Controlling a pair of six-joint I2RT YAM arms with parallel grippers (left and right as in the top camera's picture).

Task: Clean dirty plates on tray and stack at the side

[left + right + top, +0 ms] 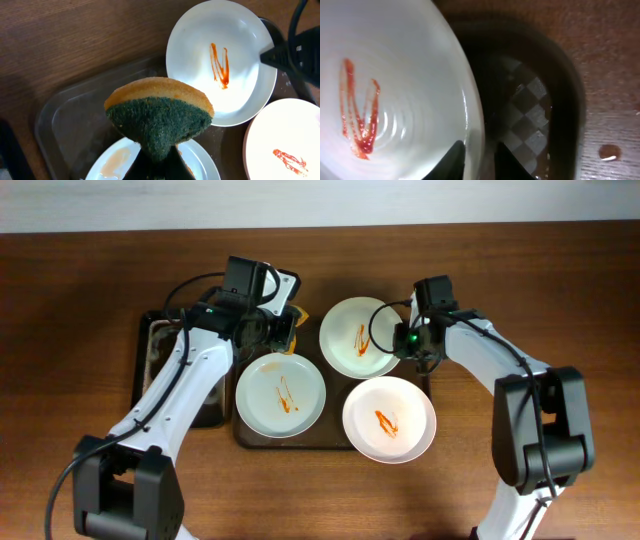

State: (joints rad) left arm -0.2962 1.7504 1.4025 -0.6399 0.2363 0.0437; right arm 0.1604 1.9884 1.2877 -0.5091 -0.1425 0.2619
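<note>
The brown table (pixel 80 300) held the big dark tray (pixel 330 442), and all 3 plates lay on it. The back plate (pixel 358 337), the left plate (pixel 281 395) and the right plate (pixel 389 418) each had an orange sauce mark, so none looked clean and none was stacked. The left gripper (pixel 159 159) was squeezed tight on a bent yellow and green sponge (pixel 159 117), up above the tray. The right gripper (pixel 479 150) had its fingers apart, 1 on each side of the back plate's rim. It looked like the start of wiping plate 1. Next, the right fingers likely needed to pinch the rim and hold it steady while the sponge came over to the mark
</note>
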